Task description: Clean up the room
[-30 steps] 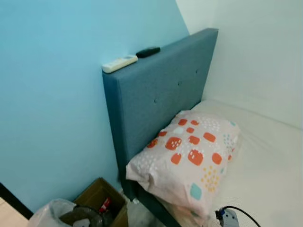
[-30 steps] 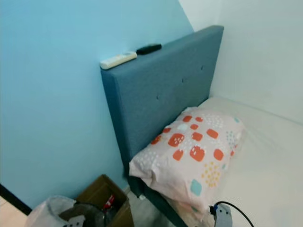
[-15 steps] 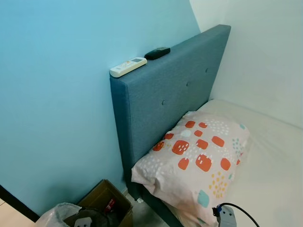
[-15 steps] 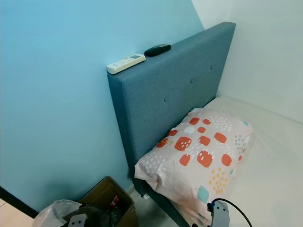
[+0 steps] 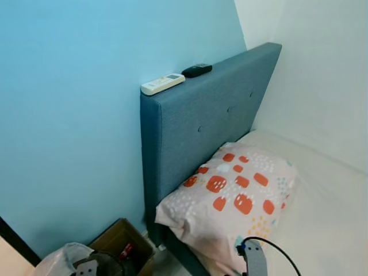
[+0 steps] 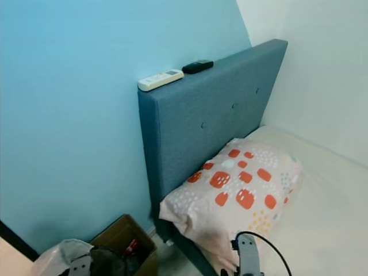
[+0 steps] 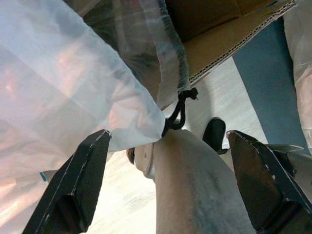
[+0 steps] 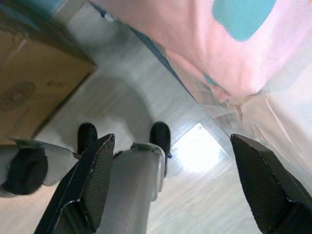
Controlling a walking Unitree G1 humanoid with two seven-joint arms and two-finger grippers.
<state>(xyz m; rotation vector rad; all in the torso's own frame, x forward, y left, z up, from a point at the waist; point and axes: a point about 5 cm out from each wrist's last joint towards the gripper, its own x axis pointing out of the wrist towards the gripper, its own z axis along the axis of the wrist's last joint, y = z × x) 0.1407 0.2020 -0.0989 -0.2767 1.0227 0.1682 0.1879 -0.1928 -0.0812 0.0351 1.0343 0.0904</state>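
We see a white remote (image 5: 163, 84) lying flat on the top edge of the blue headboard (image 5: 201, 126), at its left end, with a black remote (image 5: 196, 70) just beside it, farther along the same edge. A pink pillow (image 5: 230, 195) with orange, teal and yellow patches leans against the foot of the headboard on the white mattress (image 5: 322, 218). On the floor at the near left we find an open cardboard box (image 5: 123, 244) holding something red, and beside it a translucent white plastic bag (image 5: 60, 260) with a black drawstring (image 7: 179, 109).
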